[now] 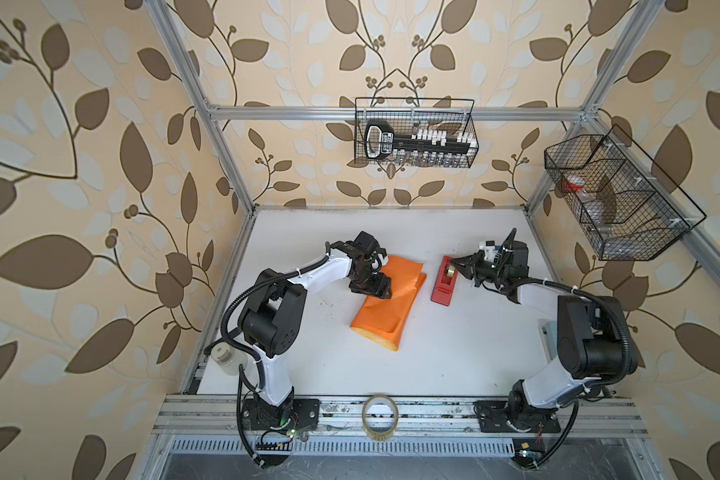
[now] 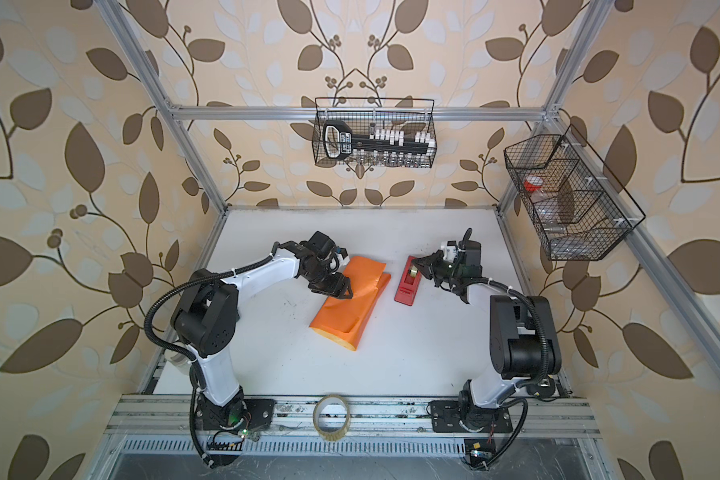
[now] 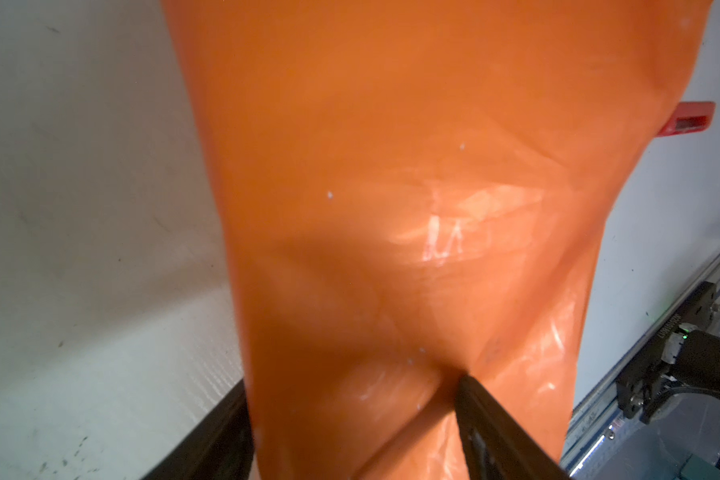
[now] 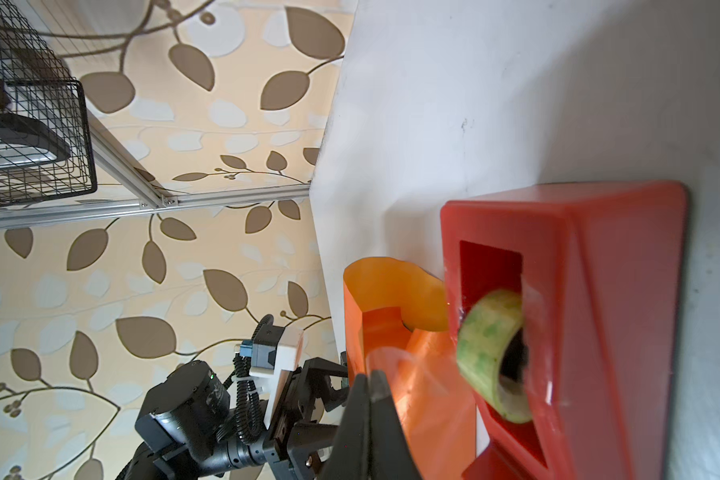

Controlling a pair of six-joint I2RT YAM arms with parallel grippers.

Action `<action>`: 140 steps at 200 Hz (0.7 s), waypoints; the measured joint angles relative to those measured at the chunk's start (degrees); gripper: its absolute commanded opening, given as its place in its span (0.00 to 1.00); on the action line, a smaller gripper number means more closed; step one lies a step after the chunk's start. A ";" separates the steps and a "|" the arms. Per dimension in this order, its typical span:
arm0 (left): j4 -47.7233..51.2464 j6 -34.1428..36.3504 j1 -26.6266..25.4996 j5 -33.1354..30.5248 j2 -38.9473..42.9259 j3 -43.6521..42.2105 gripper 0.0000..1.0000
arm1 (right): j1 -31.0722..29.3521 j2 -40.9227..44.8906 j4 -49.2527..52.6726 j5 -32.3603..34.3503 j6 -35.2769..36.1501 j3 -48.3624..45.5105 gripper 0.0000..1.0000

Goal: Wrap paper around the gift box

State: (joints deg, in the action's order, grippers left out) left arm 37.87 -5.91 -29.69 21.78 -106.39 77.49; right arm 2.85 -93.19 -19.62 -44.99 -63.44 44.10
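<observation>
Thin orange paper sheet [image 1: 377, 322] lies folded mid-table, gift box presumably hidden inside; I'd let the left gripper [image 1: 381, 291], jaws spread on it, pin the flap while the right gripper [image 1: 454, 266], pinched together, eases tape off the narrow red plastic tape dispenser [image 1: 442, 289].

This was a robot test cell, not a lived-in room. An aluminium frame [image 1: 287, 111] boxed in a white tabletop [image 1: 454, 353], and leaf-patterned wallpaper [image 1: 59, 124] served only as a backdrop. The left arm [image 1: 321, 270] and right arm [image 1: 537, 293] were bolted to a metal rail [image 1: 433, 411] along the tabletop's near edge, with cables exposed. Wire baskets [image 1: 416, 133] hung from the frame.
</observation>
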 measured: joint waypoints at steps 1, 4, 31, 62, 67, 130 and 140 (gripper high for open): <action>0.02 0.00 0.00 0.02 0.00 0.00 0.75 | 0.00 0.00 0.02 0.00 -0.02 0.00 0.00; 0.00 0.00 0.00 0.02 0.00 0.00 0.75 | 0.00 0.00 0.07 0.02 -0.04 -0.07 0.00; 0.02 0.00 0.00 0.02 0.00 0.00 0.75 | -0.20 0.59 0.26 0.11 -0.55 -0.04 0.00; 0.00 0.00 0.00 0.04 0.00 0.00 0.75 | -0.74 4.07 2.82 1.09 -0.98 0.48 0.00; 0.00 0.00 0.00 0.04 0.00 0.00 0.75 | -0.87 4.33 3.19 1.22 -0.90 0.63 0.00; 0.00 0.00 0.00 0.04 0.00 0.00 0.75 | -2.05 2.91 1.42 1.77 -0.85 -0.39 0.00; 0.00 0.00 0.00 0.07 0.00 0.00 0.75 | -2.21 3.17 1.57 1.77 -0.79 -0.28 0.00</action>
State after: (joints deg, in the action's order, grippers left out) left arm 37.87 -5.91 -29.69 21.85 -106.39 77.49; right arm 0.64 -90.02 -18.04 -43.22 -64.23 43.81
